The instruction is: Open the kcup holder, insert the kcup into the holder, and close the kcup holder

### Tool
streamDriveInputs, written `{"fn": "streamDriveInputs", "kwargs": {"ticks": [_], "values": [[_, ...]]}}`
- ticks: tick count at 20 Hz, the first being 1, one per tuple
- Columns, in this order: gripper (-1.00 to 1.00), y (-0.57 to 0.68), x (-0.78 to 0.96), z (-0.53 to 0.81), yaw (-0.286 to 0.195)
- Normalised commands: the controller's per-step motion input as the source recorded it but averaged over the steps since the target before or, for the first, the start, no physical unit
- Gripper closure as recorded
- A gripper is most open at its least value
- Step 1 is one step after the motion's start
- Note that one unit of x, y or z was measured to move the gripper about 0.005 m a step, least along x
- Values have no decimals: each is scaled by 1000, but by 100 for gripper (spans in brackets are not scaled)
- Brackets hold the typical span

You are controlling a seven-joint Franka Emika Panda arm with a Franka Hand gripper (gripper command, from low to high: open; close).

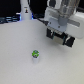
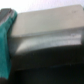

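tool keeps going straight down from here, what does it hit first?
Probably the white table: the tool hangs above a bare part of it. The kcup sits well off that line. Depth unclear.

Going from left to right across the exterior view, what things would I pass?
Tall white bottle-shaped object at the back → small green-lidded kcup on the white table → the robot's gripper, hanging on the exterior view's right.
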Motion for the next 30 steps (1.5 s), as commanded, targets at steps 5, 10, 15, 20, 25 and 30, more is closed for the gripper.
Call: {"fn": "streamDriveInputs", "kwargs": {"ticks": [5, 10, 15, 20, 25, 30], "values": [[-100, -264, 711, 170, -99], [-100, -162, 306, 204, -122], [-100, -422, 398, 294, -174], [-100, -549, 361, 256, -213], [-100, -548, 295, 172, -231], [-100, -531, 245, 81, -237]]}}
